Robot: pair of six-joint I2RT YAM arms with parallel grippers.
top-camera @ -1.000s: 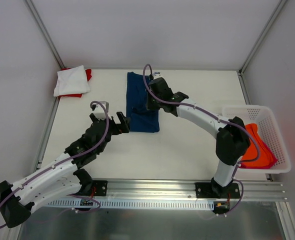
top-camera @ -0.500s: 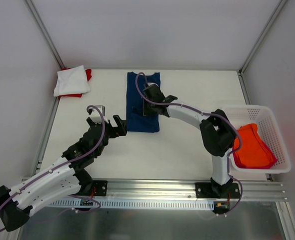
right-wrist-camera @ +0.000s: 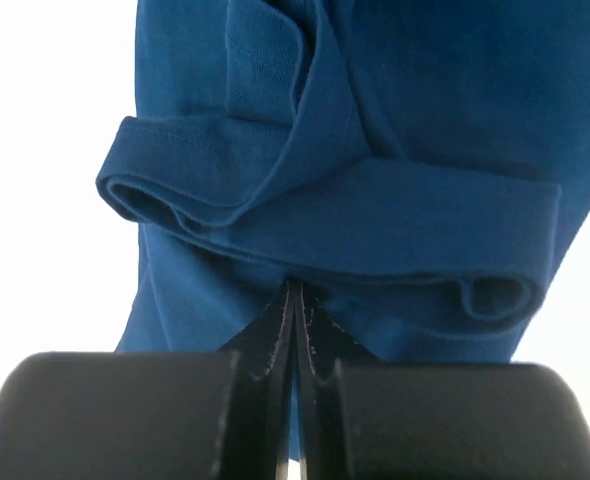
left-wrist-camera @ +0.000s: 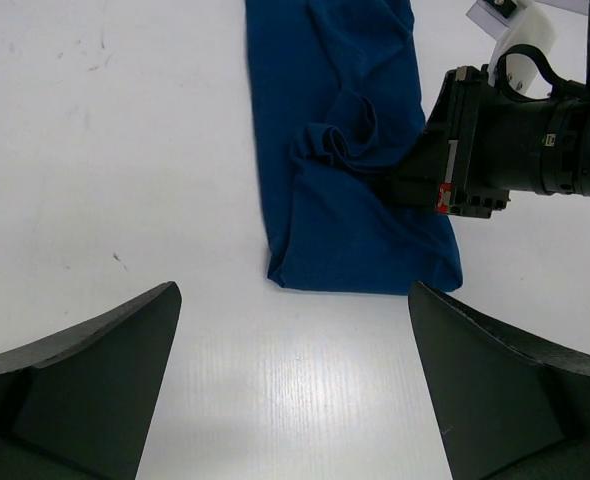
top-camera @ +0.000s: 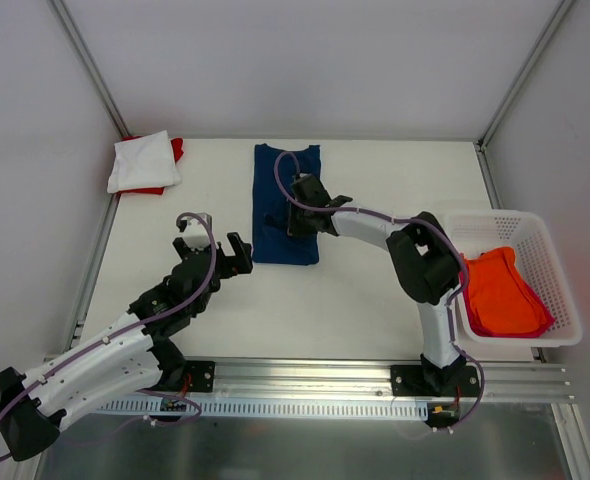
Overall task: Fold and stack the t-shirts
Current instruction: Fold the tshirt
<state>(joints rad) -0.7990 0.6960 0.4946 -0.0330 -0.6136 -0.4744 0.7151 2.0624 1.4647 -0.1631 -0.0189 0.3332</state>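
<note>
Left wrist view puts your left gripper [left-wrist-camera: 293, 295] nearest, over the white table [left-wrist-camera: 95, 150] just short of the near hem of the navy blue t-shirt [left-wrist-camera: 320, 230], fingers spread wide with nothing between them. That shirt lies as a long narrow strip running away from you. Your right gripper [right-wrist-camera: 293, 300] sits on the shirt's right half, fingers pressed fully together on a raised fold, and the cloth bunches into rolls around the tips. Well right of the shirt, an orange t-shirt [top-camera: 500, 295] lies in the white lattice basket [top-camera: 520, 215]. Far left of the shirt's far end, a folded white t-shirt [top-camera: 143, 162] rests on a red one [top-camera: 178, 148].
</note>
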